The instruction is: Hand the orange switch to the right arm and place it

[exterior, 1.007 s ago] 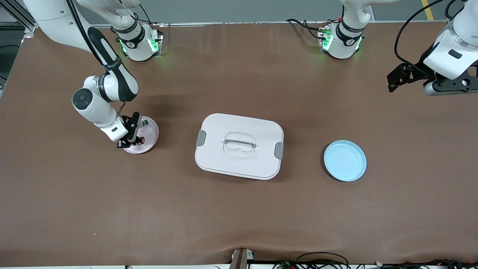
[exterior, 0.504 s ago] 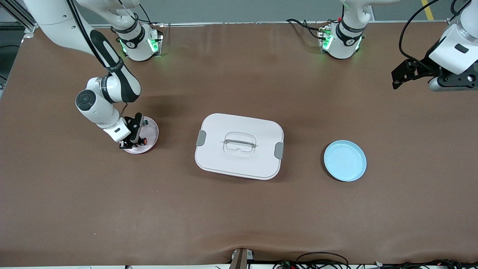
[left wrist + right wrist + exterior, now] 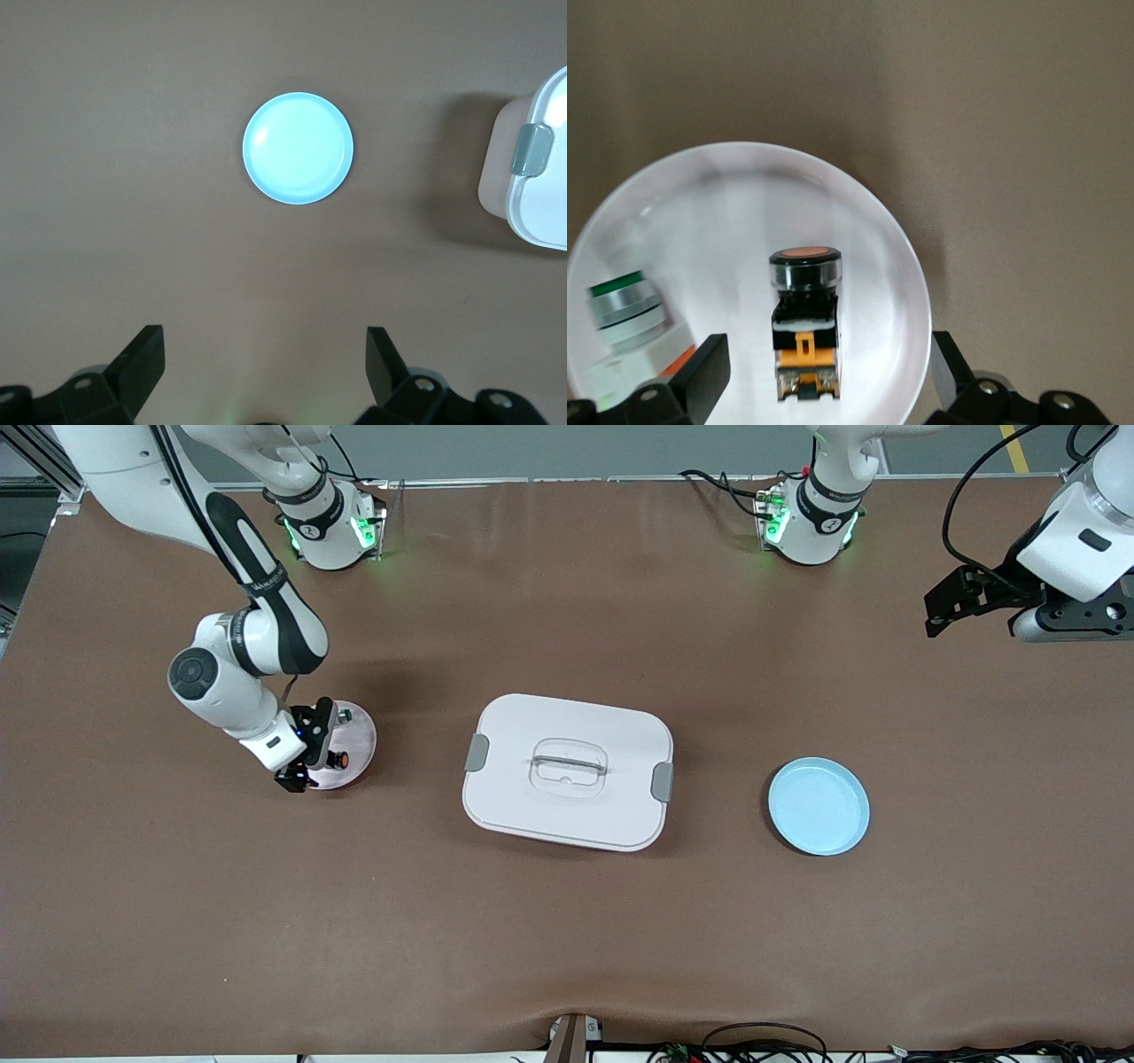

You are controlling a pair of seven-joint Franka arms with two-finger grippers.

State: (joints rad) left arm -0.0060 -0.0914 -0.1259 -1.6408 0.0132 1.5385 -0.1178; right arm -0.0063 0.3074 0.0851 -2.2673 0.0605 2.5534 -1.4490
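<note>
Brown-covered desk [image 3: 567, 939].

Pale blue round plate [image 3: 819, 806] is lying toward the left arm's end, nothing on it. White rectangular lidded box with grey side clips [image 3: 568, 771] is sitting mid-desk; in the left wrist view only one corner and one clip are showing, the rest cut off.

Pale pink round plate [image 3: 351, 737] is lying toward the right arm's end, partly covered by the right arm's wrist in the front view. Tiny black push-button switch with a round orange cap [image 3: 804, 320] is lying on its side on this plate, free of any grip. A second small part, white-bodied with a green tip [image 3: 625, 305], is sharing the same plate, blurred and partly cut off in the right wrist view.

Right tool [image 3: 826, 376] is hovering low over the pink plate, fingers spread apart, the orange switch lying between them without touching either finger.

Left tool [image 3: 266, 367] is waiting high over bare desk at the left arm's end, fingers wide apart and holding nothing.
</note>
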